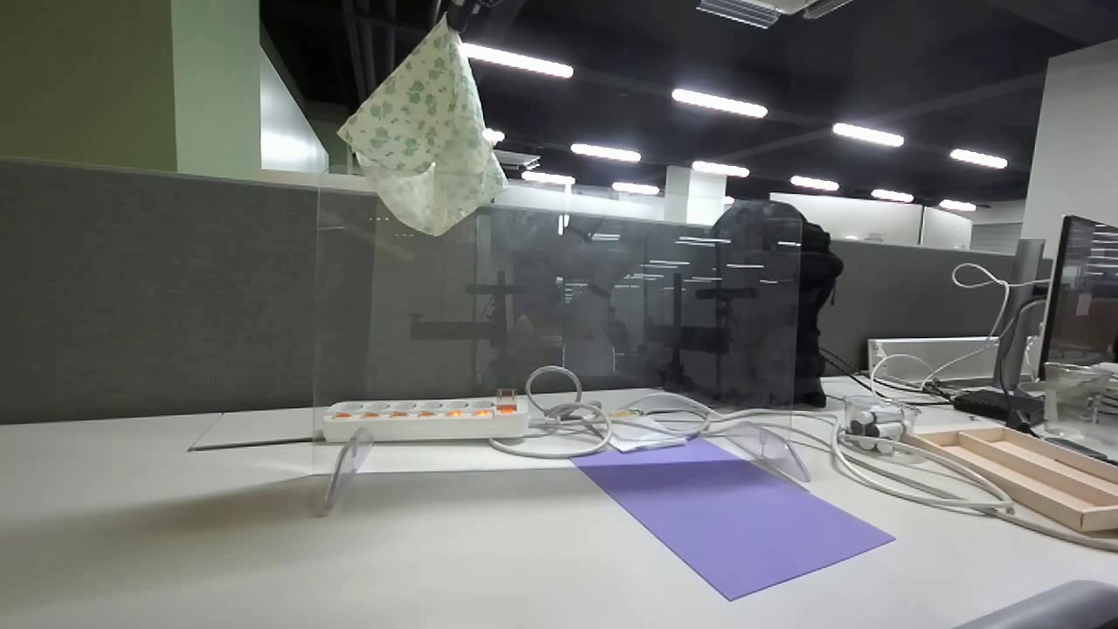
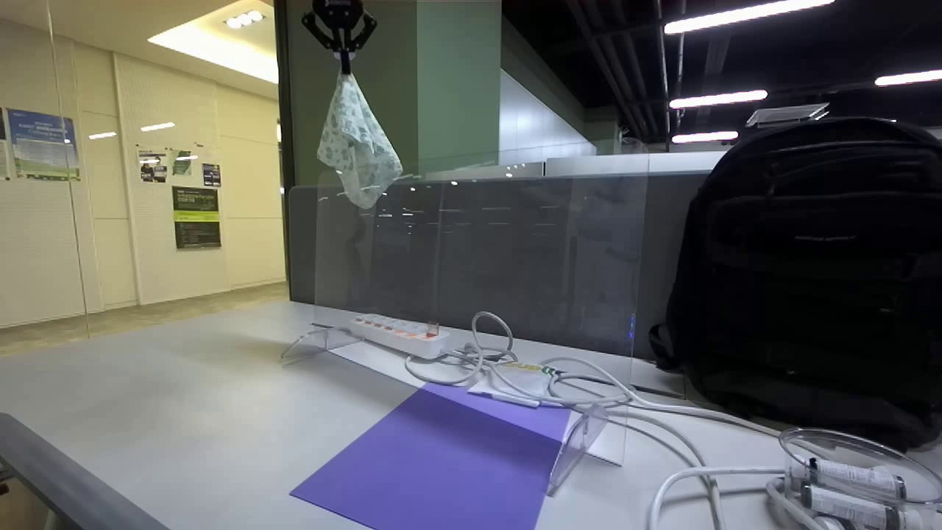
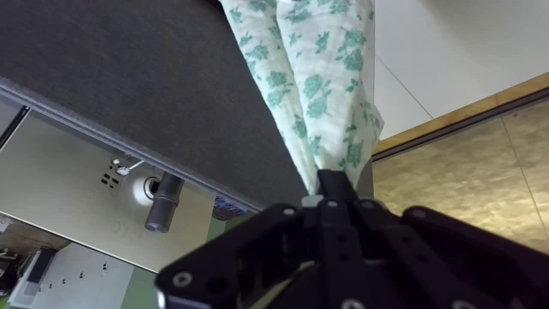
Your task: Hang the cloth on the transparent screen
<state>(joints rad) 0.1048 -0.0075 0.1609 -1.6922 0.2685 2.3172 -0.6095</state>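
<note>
In the wrist view the gripper (image 3: 329, 185) pinches the cloth (image 3: 317, 94), white and green-flowered, jaws close together on its gathered end. Left of the cloth runs a dark grey partition (image 3: 150, 86); right of the cloth, a white tabletop (image 3: 454, 51) with a wood-coloured edge (image 3: 461, 113). Below and right of the cloth lies mottled tan floor (image 3: 454, 184).

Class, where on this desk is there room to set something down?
Bare desk lies in front of the transparent screen, left of the purple sheet, in both exterior views. Crowded: behind the screen, with the power strip and looped cables, and beside the wooden tray.
</note>
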